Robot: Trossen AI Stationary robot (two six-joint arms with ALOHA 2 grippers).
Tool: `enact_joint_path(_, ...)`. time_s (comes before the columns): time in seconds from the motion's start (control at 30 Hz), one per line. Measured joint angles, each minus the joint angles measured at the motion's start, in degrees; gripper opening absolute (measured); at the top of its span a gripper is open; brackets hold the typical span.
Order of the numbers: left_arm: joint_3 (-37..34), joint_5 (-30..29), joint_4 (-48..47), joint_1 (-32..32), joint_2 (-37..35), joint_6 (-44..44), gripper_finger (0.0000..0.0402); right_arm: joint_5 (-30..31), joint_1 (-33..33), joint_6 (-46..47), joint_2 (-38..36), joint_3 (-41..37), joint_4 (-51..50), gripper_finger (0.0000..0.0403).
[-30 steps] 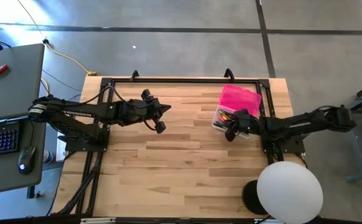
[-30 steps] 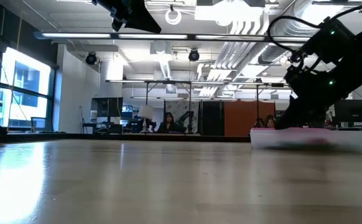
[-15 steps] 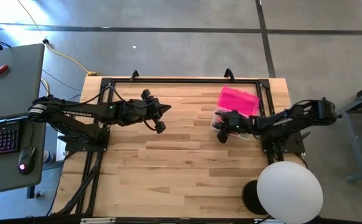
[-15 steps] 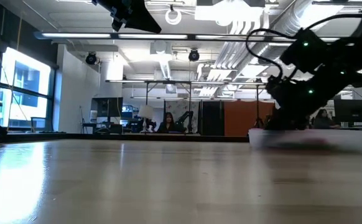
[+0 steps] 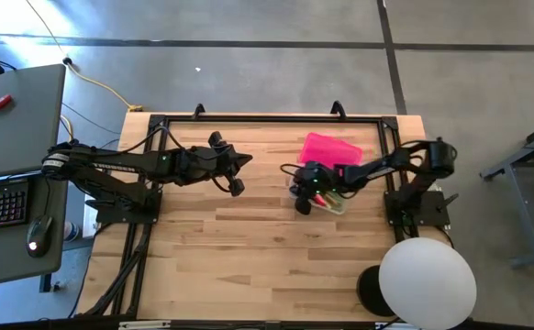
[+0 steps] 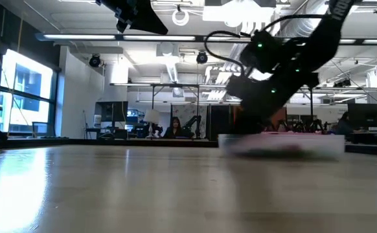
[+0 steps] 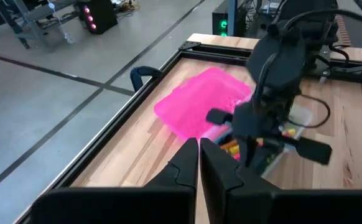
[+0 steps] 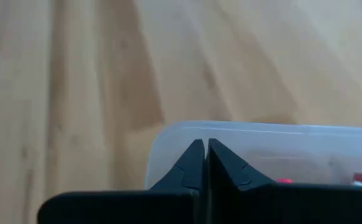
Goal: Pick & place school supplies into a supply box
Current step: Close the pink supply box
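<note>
My right gripper (image 5: pixel 304 203): fingers squeezed shut, holding nothing, pressed against the box (image 5: pixel 325 188).
Box: mid-table toward my right side, pink lid (image 5: pixel 328 152) open, pens (image 7: pixel 229 148) inside.
My left gripper (image 5: pixel 237 187): up high, cannot tell.
Danger: pushing too hard could tip the box and spill pens.

Bare table (image 5: pixel 249 247) lies open; the supply box (image 5: pixel 327 165) seemingly blocks right-centre.
</note>
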Motion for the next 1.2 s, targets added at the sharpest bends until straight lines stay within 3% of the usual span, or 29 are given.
enact_joint_path(0.37, 0.00, -1.40, -0.62, -0.01, 0.00, -0.31, 0.0021, -12.65, 3.11, -5.41, 11.28, 12.53, -0.19, 0.0000)
enact_joint_path(0.5, 0.00, -4.79, -1.72, -0.01, 0.00, -2.45, 0.0022, -13.41, 4.96, -7.94, 11.16, 14.69, -1.22, 0.0000)
enact_joint_path(0.7, 0.00, -5.17, -2.63, -0.02, 0.00, -3.16, 0.0043, -13.76, 7.26, -10.27, 7.01, 15.30, -7.53, 0.0000)
enact_joint_path(0.8, 0.00, -5.18, -2.65, -0.02, 0.00, -3.67, 0.0041, -8.64, 8.27, -10.54, 3.43, 14.36, -12.55, 0.0000)
enact_joint_path(1.03, 0.00, -5.12, -3.32, -0.01, 0.05, -7.59, 0.0021, 17.03, 8.89, -14.13, -9.36, 10.58, -19.83, 0.0000)
enact_joint_path(1.2, 0.01, -7.38, -8.36, 0.04, 1.54, -14.30, 0.0027, 23.99, 6.12, -7.63, -21.19, 2.62, -19.84, 0.0000)
